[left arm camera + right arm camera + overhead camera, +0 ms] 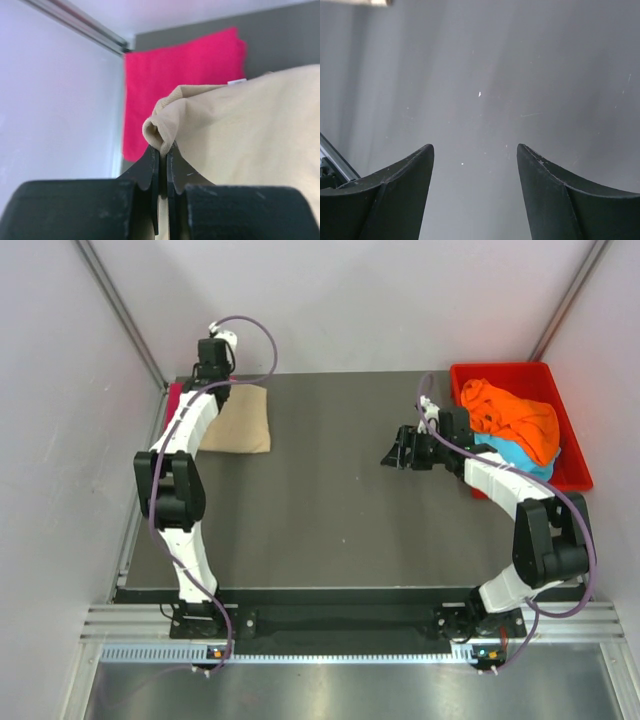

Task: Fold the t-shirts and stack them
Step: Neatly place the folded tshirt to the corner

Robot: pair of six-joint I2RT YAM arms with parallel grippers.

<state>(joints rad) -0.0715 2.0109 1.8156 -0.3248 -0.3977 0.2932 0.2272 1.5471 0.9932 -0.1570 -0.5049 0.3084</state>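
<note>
Left jaws are pinched tight on a rolled edge of the beige t-shirt (250,130), and the cloth bunches in a small loop just above the tips. The white neck label (236,81) sits a bit further along that edge. The rest of the beige shirt lies folded at the far left of the desk (320,500). The magenta-pink t-shirt (185,75) lies flat behind it by the left wall; whether they overlap or just touch can't be told.

Right jaws stand wide, holding nothing, over bare desk near the red tray (570,475). In the tray the orange t-shirt (520,420) is crumpled on top of the light blue t-shirt (515,455), and both are unfolded.

Handling, as a judgement: the shirts are light, thin and limp with no stiffness, so they will sag and drape from any pinch point. They are not fragile. The grip is fair on a doubled edge, but a shallow single-layer pinch may slip out. The best hold looks like a hem, collar or shoulder seam, taking all folded layers together so the fold stays. Dragging across the desk could undo the fold. The orange shirt needs lifting clear of the tray wall, and the blue one may cling and ride along
</note>
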